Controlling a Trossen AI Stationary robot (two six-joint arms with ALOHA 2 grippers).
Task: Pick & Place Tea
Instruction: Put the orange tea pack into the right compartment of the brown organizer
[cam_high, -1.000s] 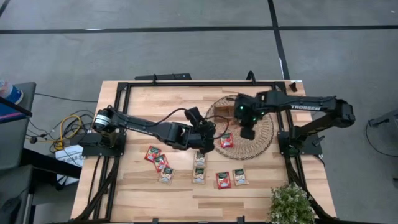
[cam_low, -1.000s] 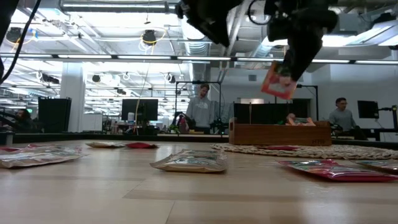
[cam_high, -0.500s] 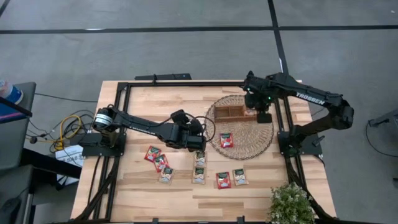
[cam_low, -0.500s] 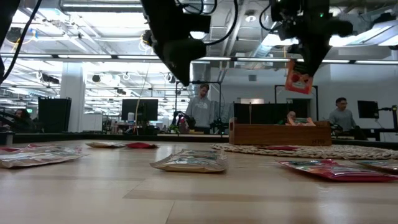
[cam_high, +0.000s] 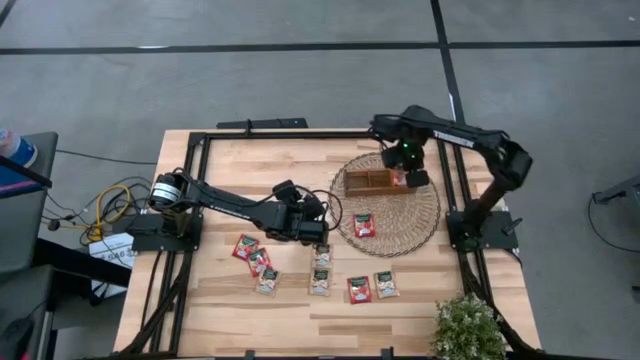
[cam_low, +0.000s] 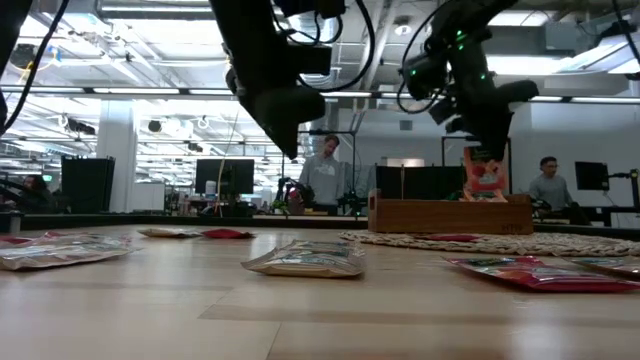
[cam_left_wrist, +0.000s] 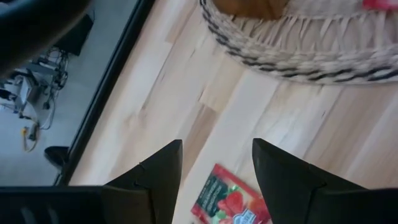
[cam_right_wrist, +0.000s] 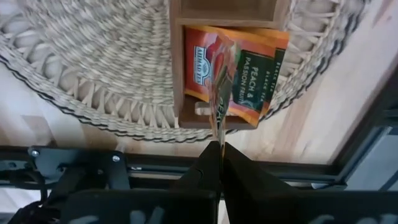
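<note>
My right gripper (cam_high: 408, 172) is shut on a red tea sachet (cam_low: 483, 172) over the right end of the wooden tray (cam_high: 372, 183), which stands on the wicker mat (cam_high: 400, 225). An orange sachet (cam_right_wrist: 249, 68) lies in the compartment below. My left gripper (cam_high: 317, 236) hangs open above the table, left of the mat, over a sachet with red print (cam_left_wrist: 230, 200). Several more red and pale sachets (cam_high: 320, 282) lie flat on the table nearer the front. One red sachet (cam_high: 364, 225) lies on the mat. My right gripper pinches the sachet's upper edge (cam_right_wrist: 218, 135) between its two fingers, which point steeply down from above. The sachet hangs below the fingers, seen edge-on in the wrist view. Its lower end (cam_low: 483, 190) is about level with the tray's rim.
A black frame (cam_high: 300, 134) runs along the table's edges. A potted plant (cam_high: 468, 328) stands at the near right corner. Cables (cam_high: 110, 205) lie off the table's left side. People sit and stand in the room beyond the far edge.
My right gripper has gone from above the mat's middle toward the far edge, over the tray's right end. It has tipped to point more steeply down and brought the hanging sachet down to the tray's rim. My left gripper has come down and drawn a little leftward, staying open.
</note>
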